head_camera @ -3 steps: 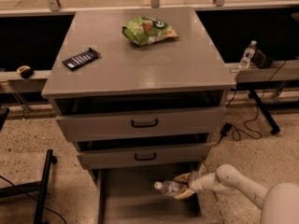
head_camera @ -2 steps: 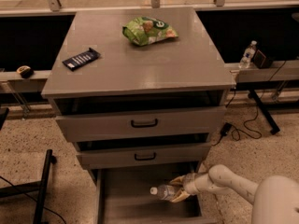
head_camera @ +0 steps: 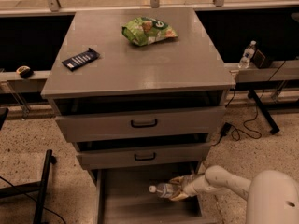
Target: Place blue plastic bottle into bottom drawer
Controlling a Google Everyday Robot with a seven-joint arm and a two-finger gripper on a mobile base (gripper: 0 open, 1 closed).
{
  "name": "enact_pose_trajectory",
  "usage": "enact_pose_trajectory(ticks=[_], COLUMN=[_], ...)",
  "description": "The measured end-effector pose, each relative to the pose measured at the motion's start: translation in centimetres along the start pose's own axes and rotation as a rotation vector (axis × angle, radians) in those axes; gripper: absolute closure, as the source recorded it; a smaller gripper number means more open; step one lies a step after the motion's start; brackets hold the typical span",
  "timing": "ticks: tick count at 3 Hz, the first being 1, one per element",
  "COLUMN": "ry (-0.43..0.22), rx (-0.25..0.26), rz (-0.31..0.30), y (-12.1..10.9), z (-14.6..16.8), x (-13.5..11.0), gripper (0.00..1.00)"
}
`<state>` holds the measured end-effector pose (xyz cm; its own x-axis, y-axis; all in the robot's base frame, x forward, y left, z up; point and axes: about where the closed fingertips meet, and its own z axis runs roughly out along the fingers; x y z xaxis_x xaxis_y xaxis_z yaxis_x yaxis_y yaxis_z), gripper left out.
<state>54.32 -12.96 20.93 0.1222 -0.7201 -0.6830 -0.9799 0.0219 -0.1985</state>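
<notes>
The blue plastic bottle [head_camera: 161, 189] lies on its side, white cap pointing left, let go in the open bottom drawer [head_camera: 126, 204]. My gripper [head_camera: 176, 188] reaches in from the right on a white arm and is opening around the bottle's body. The drawer is pulled out at the foot of the grey cabinet [head_camera: 140, 69], below the two upper drawers with black handles.
On the cabinet top lie a green snack bag [head_camera: 148, 31] and a dark blue bar [head_camera: 80, 59]. A small distant bottle [head_camera: 246, 54] stands on a ledge at the right. A black stand leg [head_camera: 43, 190] is at the left, cables on the floor at the right.
My gripper has carried the bottle leftwards and deeper into the bottom drawer, a little lower than before. Nothing on the cabinet top has moved.
</notes>
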Motion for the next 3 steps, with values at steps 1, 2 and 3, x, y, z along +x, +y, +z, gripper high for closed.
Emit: enact_pose_trajectory(ticks=[1, 2, 3], ry=[0.0, 0.0, 0.0], rx=[0.0, 0.0, 0.0], rz=[0.0, 0.0, 0.0], y=[0.0, 0.01, 0.01], z=[0.0, 0.02, 0.02], x=[0.0, -0.01, -0.01], gripper=[0.04, 0.0, 0.0])
